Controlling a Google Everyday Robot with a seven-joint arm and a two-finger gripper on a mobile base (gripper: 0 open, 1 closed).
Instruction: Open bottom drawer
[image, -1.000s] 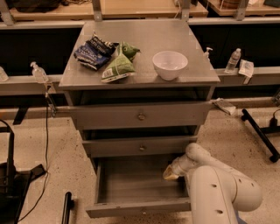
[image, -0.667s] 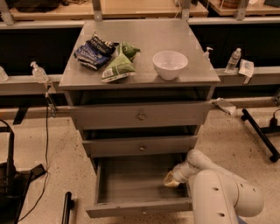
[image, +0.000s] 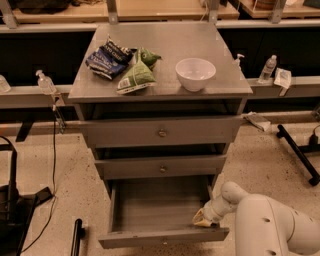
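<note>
The bottom drawer (image: 160, 235) of the grey metal cabinet stands pulled out, and its plain grey tray (image: 160, 207) shows empty. Its narrow front panel faces me at the frame's lower edge. My gripper (image: 202, 218) is at the drawer's front right corner, just inside the tray by the front panel. My white arm (image: 265, 225) comes in from the lower right. The middle drawer (image: 161, 167) and the top drawer (image: 161, 131) are pushed in, each with a small round knob.
On the cabinet top (image: 220, 85) lie a white bowl (image: 195, 73), a green chip bag (image: 136, 76) and a dark blue chip bag (image: 107, 59). Bottles (image: 267, 68) stand on side ledges. A black stand leg (image: 299, 152) lies on the floor at right, cables at left.
The gripper has moved down and forward along the drawer's right side toward its front corner. The drawer stands out about as far as before.
</note>
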